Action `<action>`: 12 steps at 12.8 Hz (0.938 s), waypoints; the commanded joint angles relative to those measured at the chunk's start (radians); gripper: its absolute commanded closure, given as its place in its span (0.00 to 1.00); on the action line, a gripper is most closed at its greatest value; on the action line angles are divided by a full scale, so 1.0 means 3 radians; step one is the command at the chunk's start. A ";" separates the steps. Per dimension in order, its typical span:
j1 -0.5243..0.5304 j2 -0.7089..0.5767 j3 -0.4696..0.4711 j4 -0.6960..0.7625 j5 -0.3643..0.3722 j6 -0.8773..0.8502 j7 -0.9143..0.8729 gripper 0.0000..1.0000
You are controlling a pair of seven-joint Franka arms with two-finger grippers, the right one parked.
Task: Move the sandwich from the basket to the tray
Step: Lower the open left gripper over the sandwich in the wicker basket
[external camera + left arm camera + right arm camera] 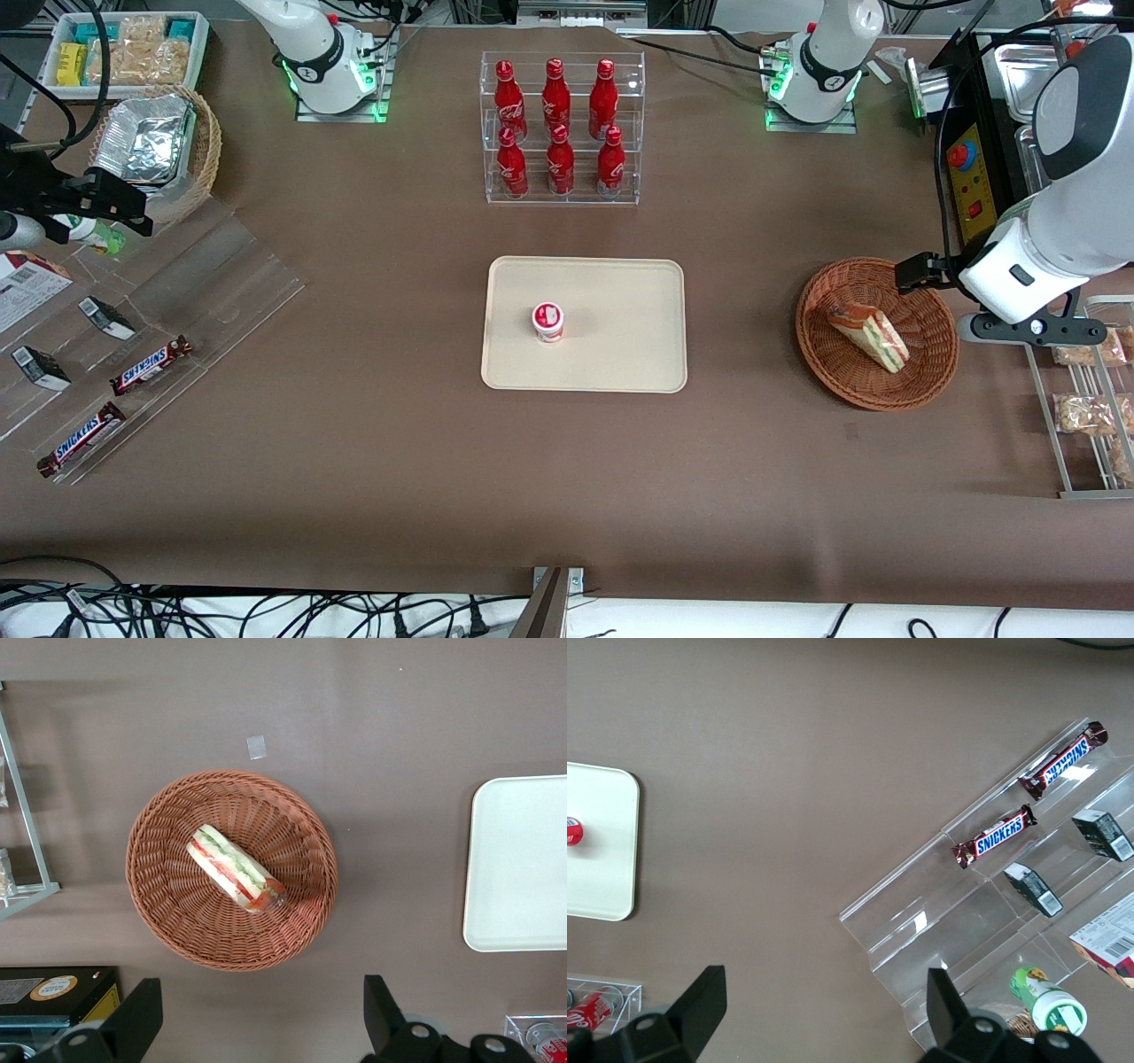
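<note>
Starting with the front view, you are looking at the sandwich (869,335) lying inside the reddish-brown basket (930,372), which is sitting toward the working arm's end of the table. The gripper (921,270) is hovering over the basket's rim at roughly its one o'clock edge, clear of the sandwich. The cream tray (620,354) is resting mid-table, well apart from the basket, and it is carrying a small red-and-white cup (548,321) at about nine o'clock from the tray's centre. Farther from the camera than the tray, a clear rack of red bottles (558,128) is standing. Toward the parked arm's end, two Snickers bars (115,399) are lying on a clear stepped display.

Moving to the left wrist view, you are looking straight down on the basket (168,904). The sandwich (234,868) is lying in it slantwise, its long axis running from ten o'clock to four o'clock, with the red and green filling showing. The two fingers (133,1019) of the gripper (261,1019) are standing wide apart, holding nothing, just outside the basket's rim. A rounded end of the tray (518,864) is showing well apart from the basket.

In the right wrist view, you are seeing a corner of the tray (598,850) with the cup (572,830) on it.
</note>
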 commanded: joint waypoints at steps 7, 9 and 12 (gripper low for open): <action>0.0114 0.0069 0.0034 -0.0015 -0.0009 -0.0066 -0.0058 0.00; 0.0181 0.0201 0.0039 -0.0087 -0.0005 -0.0040 -0.0455 0.00; 0.0303 0.0263 0.0039 -0.0291 -0.0010 0.0214 -0.0941 0.00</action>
